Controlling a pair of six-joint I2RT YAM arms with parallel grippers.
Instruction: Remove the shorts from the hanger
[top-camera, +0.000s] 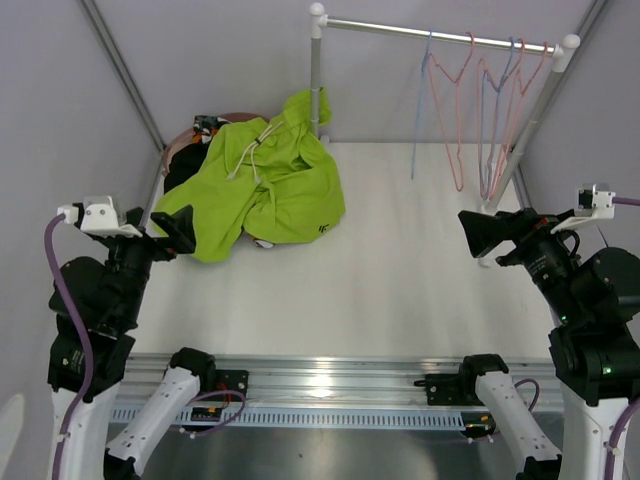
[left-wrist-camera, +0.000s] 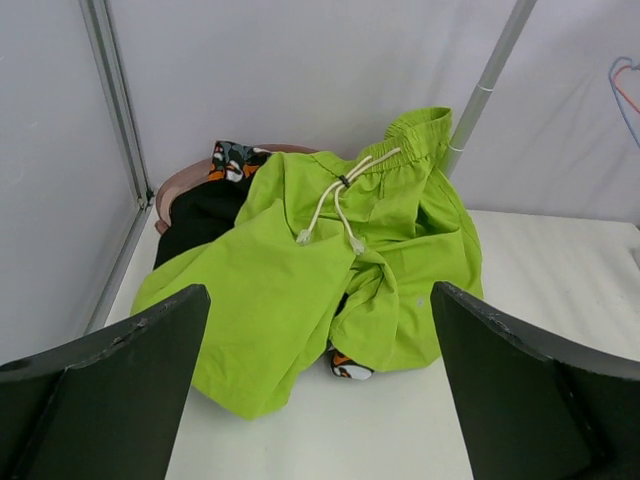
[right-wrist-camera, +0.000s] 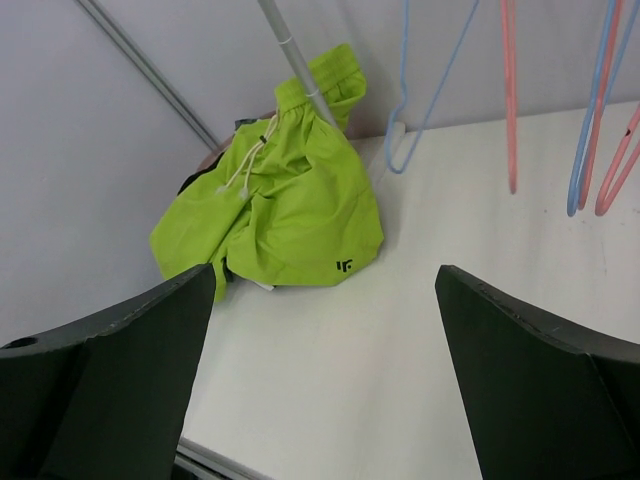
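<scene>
The lime-green shorts (top-camera: 262, 182) lie crumpled at the table's back left, white drawstring up, against the rack post. No hanger shows in them. In the left wrist view the shorts (left-wrist-camera: 330, 250) fill the middle; in the right wrist view the shorts (right-wrist-camera: 280, 205) lie left of centre. Several bare hangers (top-camera: 456, 110), blue and pink, hang on the rail at the back right, and the hangers (right-wrist-camera: 510, 100) cross the top of the right wrist view. My left gripper (top-camera: 172, 228) is open just left of the shorts, apart from them. My right gripper (top-camera: 485, 235) is open near the rack's right foot.
A black garment (top-camera: 185, 165) and a brown rim (left-wrist-camera: 185, 180) sit behind the shorts. A penguin-print cloth (left-wrist-camera: 350, 368) pokes out under their front edge. The rack's white post (top-camera: 316, 80) and rail (top-camera: 440, 35) stand at the back. Grey frame bars run along both side walls.
</scene>
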